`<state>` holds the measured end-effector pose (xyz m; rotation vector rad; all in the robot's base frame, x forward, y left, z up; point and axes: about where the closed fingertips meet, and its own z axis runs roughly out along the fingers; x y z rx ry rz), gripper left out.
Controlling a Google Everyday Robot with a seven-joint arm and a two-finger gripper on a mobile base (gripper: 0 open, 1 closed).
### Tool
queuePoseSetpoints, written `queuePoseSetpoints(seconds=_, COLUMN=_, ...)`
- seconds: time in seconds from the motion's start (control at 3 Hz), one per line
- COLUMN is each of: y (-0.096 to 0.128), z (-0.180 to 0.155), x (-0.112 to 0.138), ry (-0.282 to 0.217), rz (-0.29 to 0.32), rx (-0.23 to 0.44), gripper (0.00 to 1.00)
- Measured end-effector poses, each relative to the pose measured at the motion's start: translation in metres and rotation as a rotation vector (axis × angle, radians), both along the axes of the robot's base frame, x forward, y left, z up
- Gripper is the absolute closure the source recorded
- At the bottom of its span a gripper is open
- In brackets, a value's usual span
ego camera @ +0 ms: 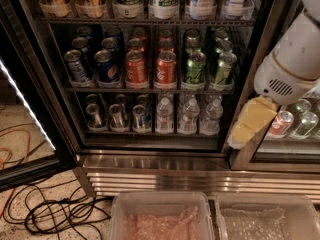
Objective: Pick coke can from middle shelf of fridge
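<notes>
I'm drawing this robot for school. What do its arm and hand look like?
The arm is fat and rounded, with a smooth white shell, a thin tan ring around it and an oval patch of little vent holes. The gripper, low on the right in front of the fridge, is pale yellow and blocky. No cables show on it.
</notes>
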<state>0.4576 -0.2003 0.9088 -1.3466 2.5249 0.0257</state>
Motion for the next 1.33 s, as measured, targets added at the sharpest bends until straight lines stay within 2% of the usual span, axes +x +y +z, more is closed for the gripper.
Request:
queuePoseSetpoints(seconds=0.33, y=0.005, z=-0.029, x=0.01, ry=0.071, rz=-0.15, rx=0.054, gripper=0.0)
queuePoseSetpoints(seconds=0.67, y=0.006, z=-0.029, x=0.01, ry=0.078, rz=-0.19, rx=0.062, gripper=0.0)
queuePoseSetpoints(seconds=1.0, y=0.006, z=-0.029, x=0.01, ry=0.078, rz=-0.19, rx=0.062, gripper=0.0)
queuePoseSetpoints(seconds=1.33, y=0.017, z=-0.041, x=0.012, ry=0.084, rz=-0.258, rx=0.108, gripper=0.0)
